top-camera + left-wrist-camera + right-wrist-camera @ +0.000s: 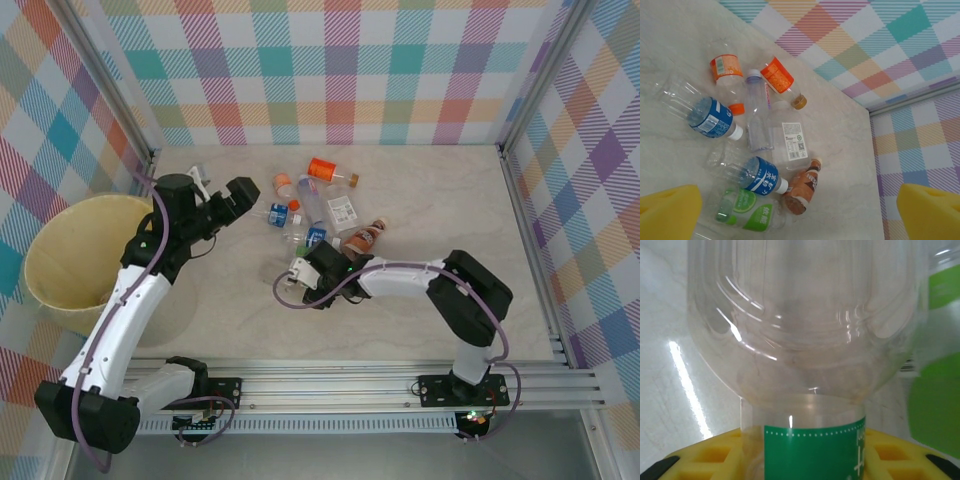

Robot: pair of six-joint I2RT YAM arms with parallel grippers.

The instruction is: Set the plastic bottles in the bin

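Right gripper [298, 272] clamped on a clear ribbed plastic bottle with green label band [810, 340]. Left gripper [222, 192] spread wide, empty, above the pale marbled worktop [420, 200].

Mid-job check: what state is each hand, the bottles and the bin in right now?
Left hand: open, empty, beside the bottles.
Right hand: shut on the green-label bottle.
Green-label bottle: gripped by the right hand.
Other bottles: lying loose on the table.
Bin: upright, open top.

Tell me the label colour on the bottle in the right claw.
Green label, best in the right wrist view.
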